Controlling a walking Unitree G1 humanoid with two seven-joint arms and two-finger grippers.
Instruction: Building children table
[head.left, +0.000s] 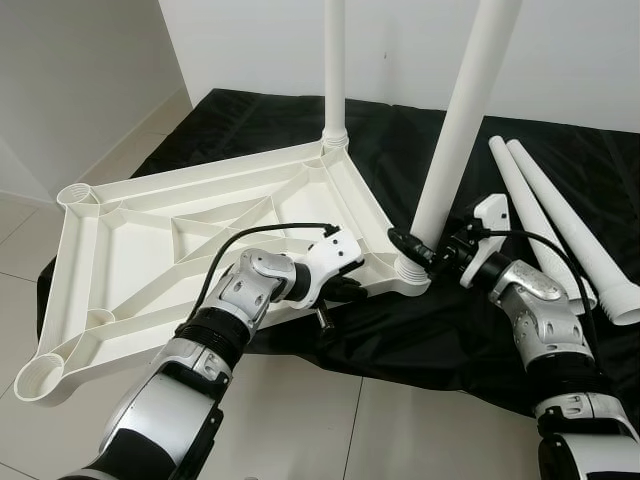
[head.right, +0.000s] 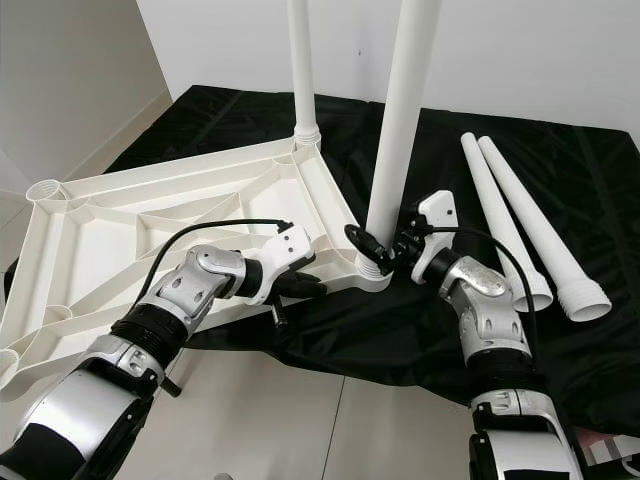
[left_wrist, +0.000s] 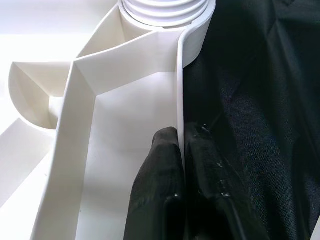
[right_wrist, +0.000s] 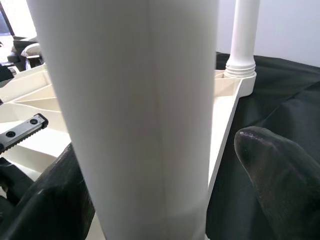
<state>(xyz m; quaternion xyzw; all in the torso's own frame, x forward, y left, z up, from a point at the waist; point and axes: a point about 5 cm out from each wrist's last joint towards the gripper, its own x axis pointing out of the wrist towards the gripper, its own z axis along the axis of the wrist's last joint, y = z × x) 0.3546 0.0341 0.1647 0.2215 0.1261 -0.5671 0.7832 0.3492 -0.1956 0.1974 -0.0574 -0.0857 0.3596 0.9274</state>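
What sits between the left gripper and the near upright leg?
Only the tabletop's side rim, running from the left gripper to the near leg in its corner socket; clearest in the left wrist view.

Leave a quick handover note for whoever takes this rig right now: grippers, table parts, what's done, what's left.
Left gripper: shut on the rim of the upside-down white tabletop, near its front corner.
Right gripper: around the base of the near leg, which stands upright in that corner's socket; whether it is clamped tight cannot be told.
Done: far leg stands in its corner socket; the near leg is in place or being seated.
Left: two loose legs lie on the black cloth to the right; two sockets at the tabletop's left end are open.
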